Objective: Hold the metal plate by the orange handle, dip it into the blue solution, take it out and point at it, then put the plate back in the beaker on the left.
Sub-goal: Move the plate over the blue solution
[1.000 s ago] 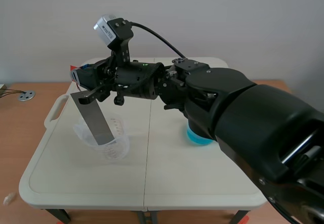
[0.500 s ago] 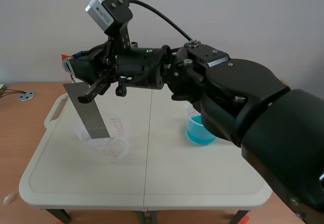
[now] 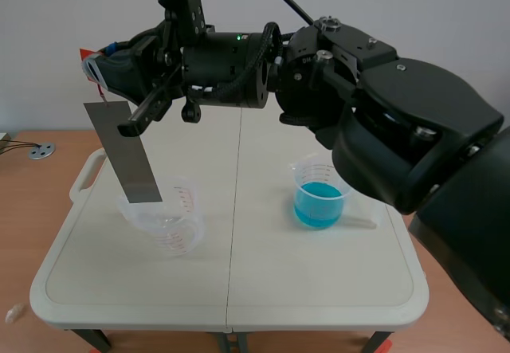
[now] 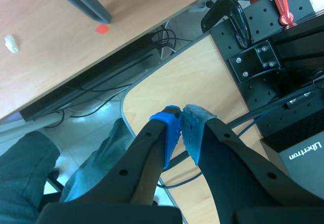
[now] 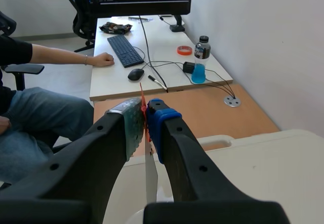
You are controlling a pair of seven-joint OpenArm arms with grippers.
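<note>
Right gripper (image 3: 102, 70) holding plate (image 3: 125, 154), empty beaker (image 3: 171, 225) beneath

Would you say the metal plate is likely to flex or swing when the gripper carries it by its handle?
Probably stiff: the metal plate hangs as a flat, straight strip with no visible bend. It may pivot, though, since the right gripper pinches only the thin orange handle at its top end.

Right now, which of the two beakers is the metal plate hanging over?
The empty clear beaker with red markings, under the metal plate; the other beaker holds blue solution.
</note>
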